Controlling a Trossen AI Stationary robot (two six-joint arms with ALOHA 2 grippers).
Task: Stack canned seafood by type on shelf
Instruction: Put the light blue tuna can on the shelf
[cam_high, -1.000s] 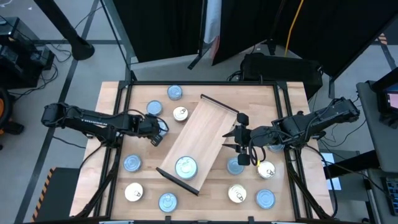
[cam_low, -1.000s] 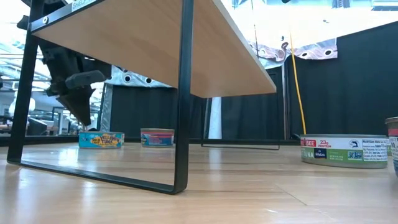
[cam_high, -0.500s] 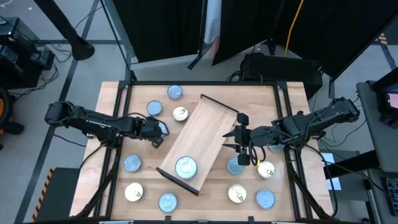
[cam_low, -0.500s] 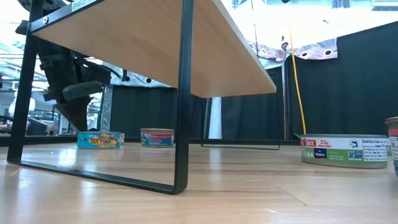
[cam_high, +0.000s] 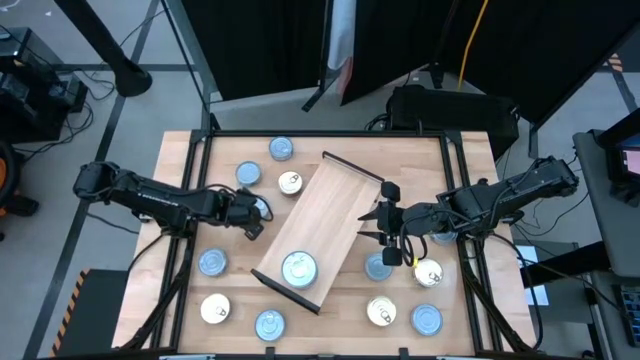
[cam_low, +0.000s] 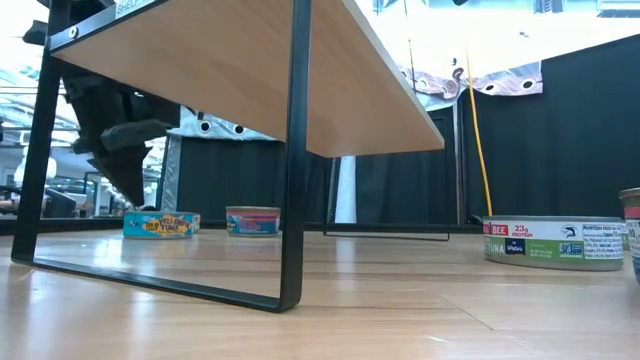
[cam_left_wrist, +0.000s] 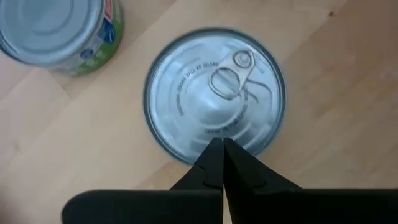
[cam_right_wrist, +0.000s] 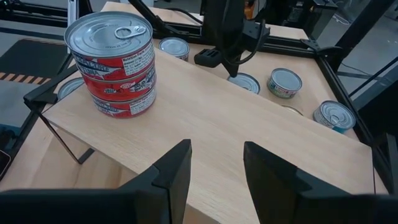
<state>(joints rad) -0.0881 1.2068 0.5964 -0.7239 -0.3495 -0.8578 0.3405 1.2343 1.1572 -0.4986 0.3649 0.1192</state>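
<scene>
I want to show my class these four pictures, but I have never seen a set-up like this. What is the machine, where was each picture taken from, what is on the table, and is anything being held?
It is a robot with two dark arms at a wooden table. One picture looks straight down, one looks level across the tabletop, and two come from cameras on the wrists.

A tilted wooden shelf stands mid-table, with a stack of red-labelled tins at one end. Other flat tins lie scattered on the table around it.

The left gripper hangs with its jaws shut over a silver pull-tab tin, holding nothing. The right gripper waits at the shelf's other side, jaws apart and empty.
</scene>
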